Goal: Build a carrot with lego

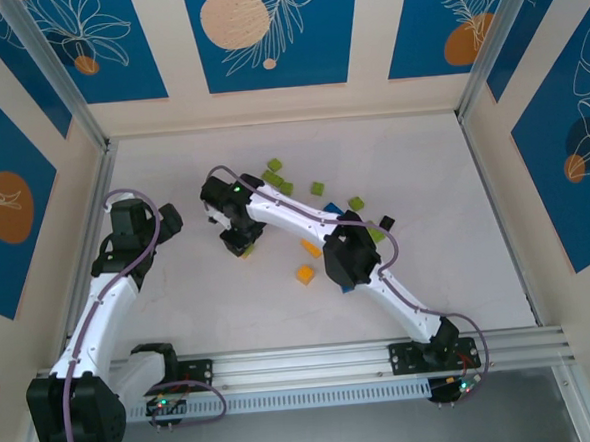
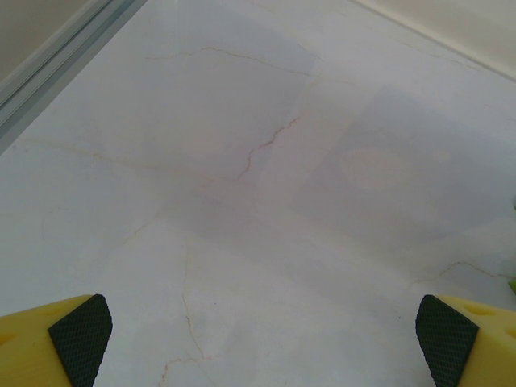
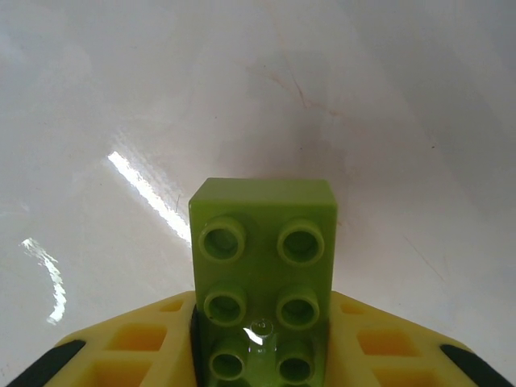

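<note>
Pinched in the right gripper [image 3: 262,347]: a lime green plastic lego brick [image 3: 264,250], two studs wide, over the white marbled table [image 3: 121,97]. Leftward, left gripper [image 2: 262,339] spread wide, bare. Farther out, loose orange bricks [image 1: 304,274], then lime green bricks [image 1: 317,188].

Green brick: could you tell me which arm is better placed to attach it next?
Right, probably: the right gripper is shut on the green brick, nearer the orange bricks; the left gripper is open over bare table, holding nothing.
</note>
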Robot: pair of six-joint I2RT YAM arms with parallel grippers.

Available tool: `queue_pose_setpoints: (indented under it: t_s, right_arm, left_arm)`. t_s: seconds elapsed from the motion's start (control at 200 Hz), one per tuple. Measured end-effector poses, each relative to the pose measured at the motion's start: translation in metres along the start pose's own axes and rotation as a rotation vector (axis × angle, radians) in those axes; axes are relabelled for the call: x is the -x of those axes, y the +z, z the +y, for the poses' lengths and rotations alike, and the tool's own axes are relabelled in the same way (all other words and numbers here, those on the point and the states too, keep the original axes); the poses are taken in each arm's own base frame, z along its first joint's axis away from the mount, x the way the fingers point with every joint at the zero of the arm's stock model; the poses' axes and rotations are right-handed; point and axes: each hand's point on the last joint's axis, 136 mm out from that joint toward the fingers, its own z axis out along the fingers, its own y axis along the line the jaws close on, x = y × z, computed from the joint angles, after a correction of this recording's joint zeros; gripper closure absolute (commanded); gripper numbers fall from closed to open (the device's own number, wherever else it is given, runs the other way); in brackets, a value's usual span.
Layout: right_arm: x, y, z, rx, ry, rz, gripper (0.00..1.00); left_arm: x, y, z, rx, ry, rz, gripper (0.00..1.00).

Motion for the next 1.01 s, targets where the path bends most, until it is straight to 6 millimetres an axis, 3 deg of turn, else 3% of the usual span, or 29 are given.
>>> queue_pose_setpoints:
  t_s: [0.4,0.81,1.005]
  right_arm:
    - [0.0,-0.004,-0.003,0.002,0.005,-0.014,0.65]
    - [-0.029,-0.012,-0.047,-0.03,0.092,0.058,0.65]
    - [-0.032,-0.012,-0.051,-0.036,0.106,0.041,0.63]
  left_arm:
    - [0.0,0.0,0.001,0.002,-0.002,-0.001,0.01]
    - [0.0,0.0,0.001,0.002,-0.002,-0.001,0.01]
    - [0.0,0.0,0.001,0.002,-0.002,-0.001,0.0]
